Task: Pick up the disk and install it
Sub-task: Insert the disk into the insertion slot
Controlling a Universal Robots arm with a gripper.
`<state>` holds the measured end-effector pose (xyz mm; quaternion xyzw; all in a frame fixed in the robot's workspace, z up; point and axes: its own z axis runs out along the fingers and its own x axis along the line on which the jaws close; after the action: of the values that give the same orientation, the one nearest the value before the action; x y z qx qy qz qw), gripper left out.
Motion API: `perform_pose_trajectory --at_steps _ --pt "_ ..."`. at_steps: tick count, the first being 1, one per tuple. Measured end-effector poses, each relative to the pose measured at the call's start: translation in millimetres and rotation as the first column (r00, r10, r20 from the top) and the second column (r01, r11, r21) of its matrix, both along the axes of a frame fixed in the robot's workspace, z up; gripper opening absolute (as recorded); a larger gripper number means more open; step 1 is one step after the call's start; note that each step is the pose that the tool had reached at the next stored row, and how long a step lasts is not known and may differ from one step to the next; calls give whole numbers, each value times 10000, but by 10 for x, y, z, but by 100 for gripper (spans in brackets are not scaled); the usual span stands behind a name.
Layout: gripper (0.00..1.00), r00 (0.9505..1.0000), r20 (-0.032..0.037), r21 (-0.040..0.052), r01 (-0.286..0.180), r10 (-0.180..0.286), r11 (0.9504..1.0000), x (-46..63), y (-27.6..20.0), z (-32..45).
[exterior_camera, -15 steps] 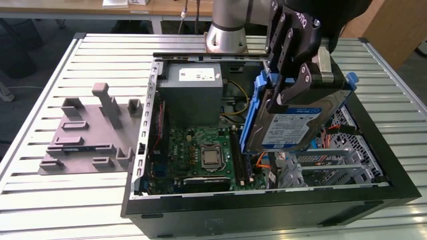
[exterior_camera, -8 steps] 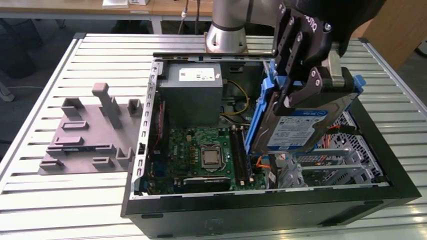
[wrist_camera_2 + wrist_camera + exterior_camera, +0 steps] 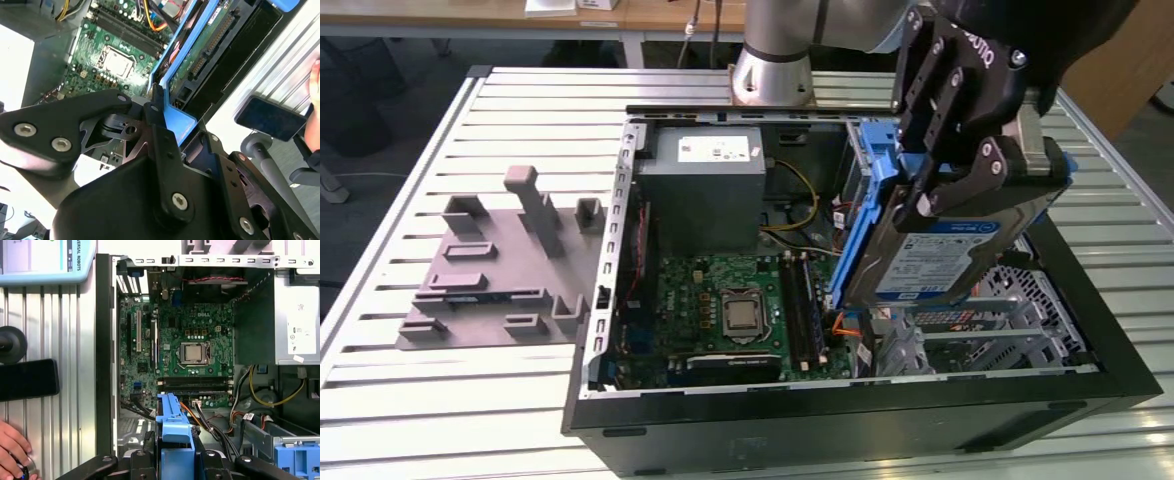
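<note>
your ribbed silver metal surface (image 3: 400, 380) carries the open black computer case (image 3: 854, 425), laid on its side so its inside faces up and can be reached from above. inside it, in the exterior view, a grey metal power supply box (image 3: 707, 190) sits at the far end with the green motherboard (image 3: 734, 300) just in front of it. the disk (image 3: 947, 255), a flat silver hard drive with a white-and-blue label and a blue plastic carrier frame, is off the surface. it hangs on edge, tilted, over the perforated metal drive cage (image 3: 987, 330) at the exterior view's right. held edge-down like that, it looks lined up to slide into a bay, but it is not seated. your black tool (image 3: 954, 190) is clamped on the disk's upper end, gripping both sides. a person's hand (image 3: 12, 447) lies on the surface outside the case.
</note>
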<state>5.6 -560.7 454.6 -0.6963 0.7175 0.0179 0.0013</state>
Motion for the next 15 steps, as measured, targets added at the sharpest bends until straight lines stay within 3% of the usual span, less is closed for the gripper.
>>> perform_pose_trajectory --at_steps 11,15 --pt "36 10000 -61 1 -1 1 10000 294 0 -16" --pt "36 10000 -71 -33 -1 1 10000 354 1 -19"
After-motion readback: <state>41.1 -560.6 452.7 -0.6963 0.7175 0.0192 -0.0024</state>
